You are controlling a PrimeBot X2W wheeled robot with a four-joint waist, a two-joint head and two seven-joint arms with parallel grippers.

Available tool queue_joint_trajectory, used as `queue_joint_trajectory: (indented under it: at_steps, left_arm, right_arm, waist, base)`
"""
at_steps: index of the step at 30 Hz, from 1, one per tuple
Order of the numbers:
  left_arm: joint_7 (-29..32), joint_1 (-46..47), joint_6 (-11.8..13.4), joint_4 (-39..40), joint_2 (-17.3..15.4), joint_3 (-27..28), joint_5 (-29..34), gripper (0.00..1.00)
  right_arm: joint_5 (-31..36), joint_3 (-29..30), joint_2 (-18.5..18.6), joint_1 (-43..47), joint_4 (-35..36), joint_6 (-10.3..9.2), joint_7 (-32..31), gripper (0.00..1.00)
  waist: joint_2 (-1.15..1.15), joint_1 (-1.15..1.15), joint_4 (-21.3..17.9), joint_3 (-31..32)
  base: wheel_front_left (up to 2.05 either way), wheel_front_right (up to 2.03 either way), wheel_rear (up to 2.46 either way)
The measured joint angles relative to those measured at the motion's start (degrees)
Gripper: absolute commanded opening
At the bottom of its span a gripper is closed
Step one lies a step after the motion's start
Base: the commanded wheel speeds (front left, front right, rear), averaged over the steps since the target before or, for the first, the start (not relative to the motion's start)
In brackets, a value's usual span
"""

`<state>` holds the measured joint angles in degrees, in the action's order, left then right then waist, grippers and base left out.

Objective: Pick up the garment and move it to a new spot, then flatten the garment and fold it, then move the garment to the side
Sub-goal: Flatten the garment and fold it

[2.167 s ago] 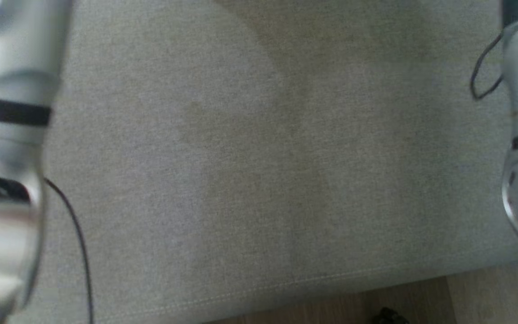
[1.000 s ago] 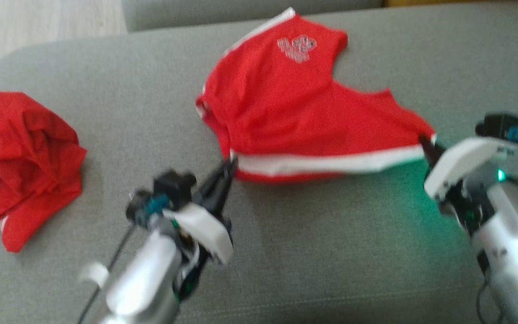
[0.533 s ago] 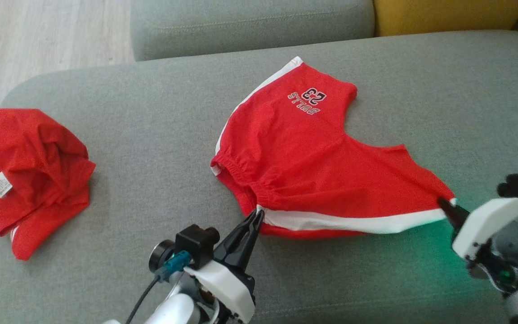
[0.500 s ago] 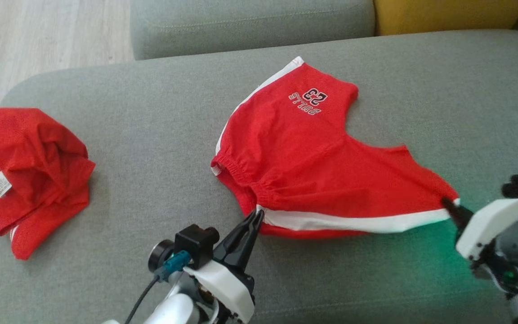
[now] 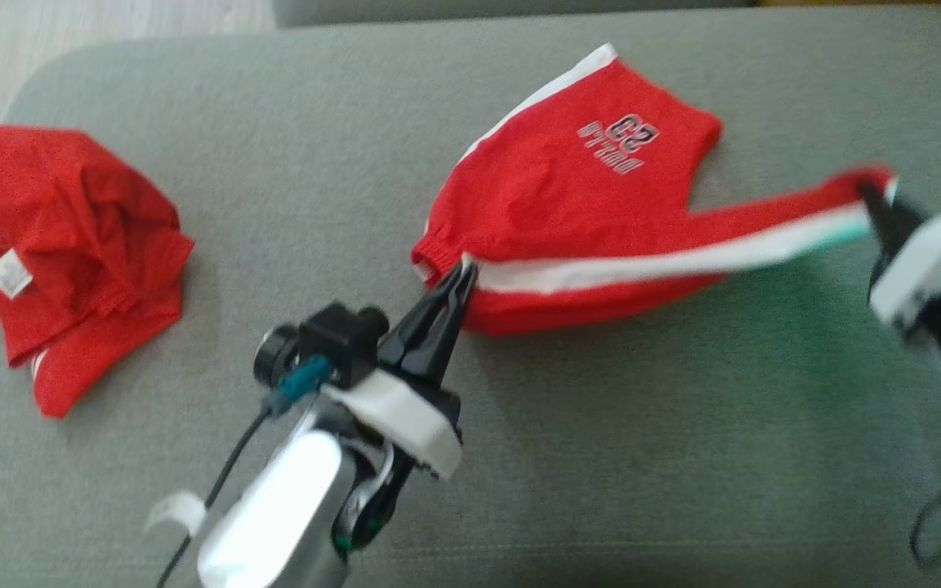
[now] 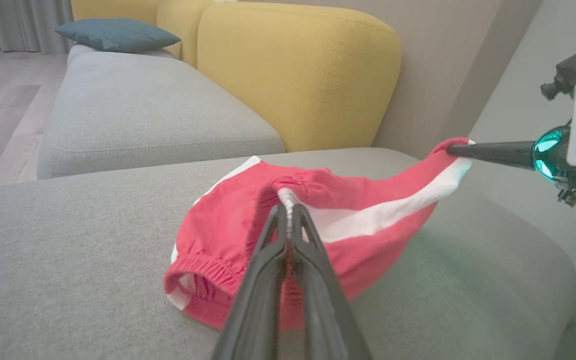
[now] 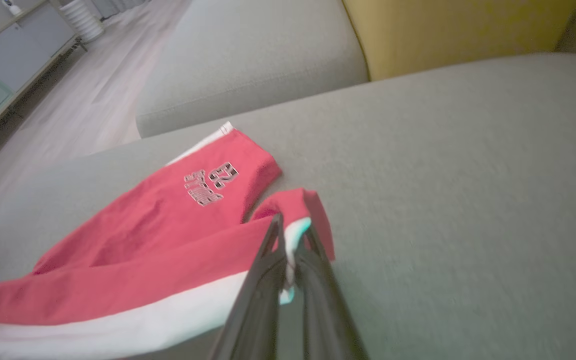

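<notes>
1. Since the earlier frame, the right jaws have carried one leg hem of the red shorts (image 5: 585,204) sideways, pulling the white stripe (image 5: 642,265) taut.
2. Right jaws: clamped shut on that hem.
3. Left jaws: pinched shut on the waistband at the stripe's other end.
4. The printed leg lies flat on the sofa.
5. Another red garment (image 5: 78,253) sits crumpled well to the left.

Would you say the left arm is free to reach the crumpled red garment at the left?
Probably not yet: the left gripper is shut on the shorts; otherwise only cushion lies between.
</notes>
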<state>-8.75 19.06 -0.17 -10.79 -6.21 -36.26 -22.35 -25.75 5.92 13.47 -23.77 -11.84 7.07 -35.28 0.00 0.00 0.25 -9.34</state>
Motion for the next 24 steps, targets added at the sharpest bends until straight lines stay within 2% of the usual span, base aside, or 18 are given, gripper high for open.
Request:
queue_joint_trajectory:
  at_steps: [4,10,14,20,24]
  left_arm:
    - [0.7,3.6,-0.1,-2.4,1.1,-0.1,-0.3,0.0]
    - [0.5,9.2,-0.3,-7.1,2.8,-0.5,-1.5,0.0]
    - [-0.7,12.7,-0.1,-9.5,3.3,-1.2,-2.4,0.0]
    - [-3.0,17.2,0.0,-13.9,3.8,-4.1,-5.0,0.0]
    - [-4.2,19.3,1.2,-15.2,3.8,-6.8,-7.8,0.0]
  right_arm:
    - [2.5,-0.6,0.2,-8.2,-3.2,0.0,-0.1,0.0]
    - [5.9,-4.5,2.0,-19.9,-11.8,0.0,-0.1,0.0]
    - [7.3,-6.4,2.8,-25.0,-16.3,0.0,0.4,0.0]
    - [9.2,-10.0,3.4,-32.5,-24.8,0.0,3.8,0.0]
    - [10.2,-12.5,3.9,-35.9,-29.8,0.01,6.6,0.0]
  waist:
    - [0.0,0.0,1.9,-2.6]
    - [0.0,0.0,4.9,-7.0]
    - [0.0,0.0,6.4,-9.3]
    - [0.0,0.0,9.3,-13.4]
    - [0.0,0.0,10.9,-15.4]
  base:
    - [0.0,0.0,0.0]
    - [0.0,0.0,0.0]
    - [0.0,0.0,0.0]
    - [0.0,0.0,0.0]
    - [0.0,0.0,0.0]
